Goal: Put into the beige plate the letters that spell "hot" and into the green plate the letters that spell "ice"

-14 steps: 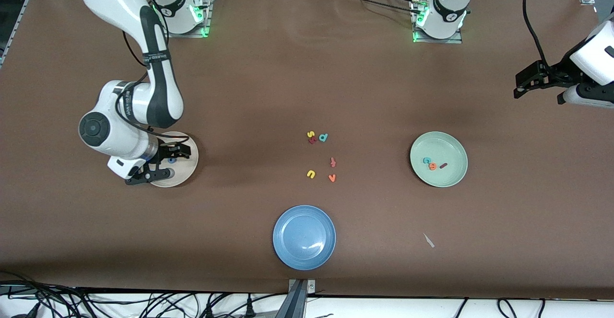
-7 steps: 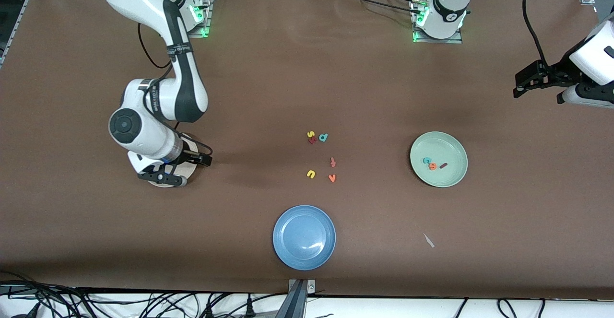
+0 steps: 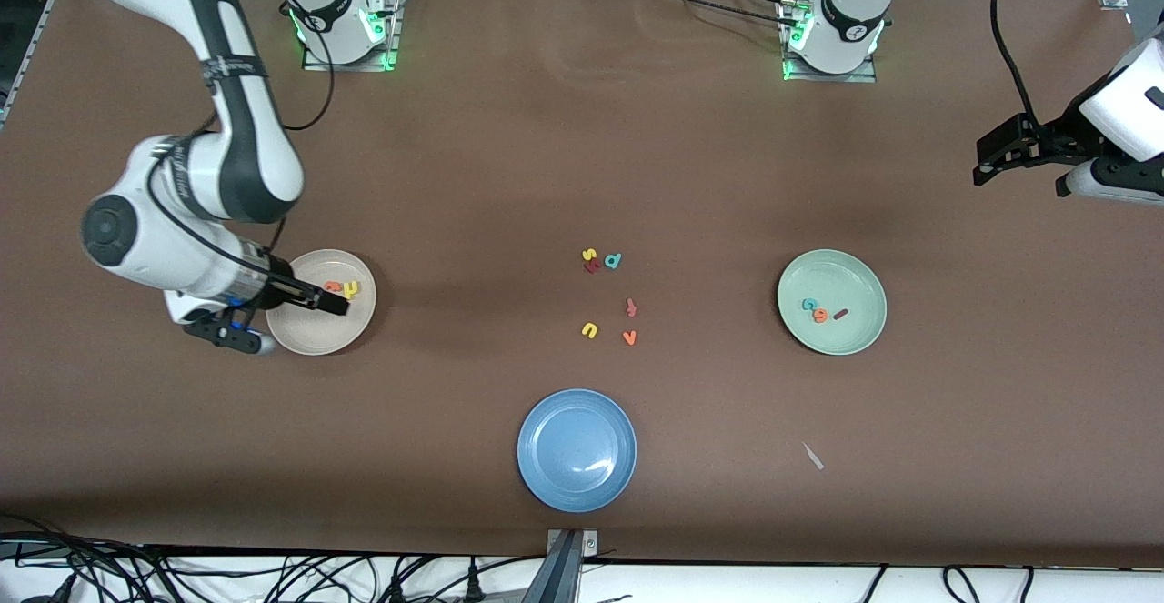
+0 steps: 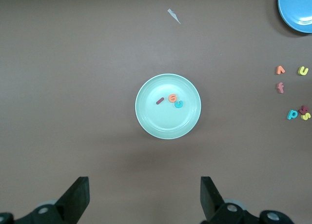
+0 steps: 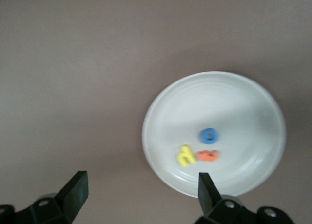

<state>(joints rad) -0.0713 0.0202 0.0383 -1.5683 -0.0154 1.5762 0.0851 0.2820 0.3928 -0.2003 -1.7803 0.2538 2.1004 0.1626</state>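
Note:
The beige plate (image 3: 338,330) holds a yellow "h" (image 5: 185,155), a blue "o" (image 5: 208,135) and an orange "t" (image 5: 208,156). My right gripper (image 3: 296,324) hangs open and empty over that plate's rim at the right arm's end of the table. In the front view one of its fingers hides the "o". The green plate (image 3: 846,276) holds a teal "c" (image 3: 808,305), an orange "e" (image 3: 820,316) and a dark red "i" (image 3: 841,314). My left gripper (image 3: 1023,175) waits open and empty, high over the table's left-arm end.
Loose letters lie mid-table: a yellow "s" (image 3: 589,255), a teal "d" (image 3: 614,261), a red "f" (image 3: 631,307), a yellow "u" (image 3: 589,330) and an orange "v" (image 3: 629,337). A blue plate (image 3: 576,450) sits nearest the camera. A small white scrap (image 3: 812,456) lies nearby.
The right arm has risen a little and turned its gripper above the beige plate, uncovering the yellow and orange letters. The left arm has not moved.

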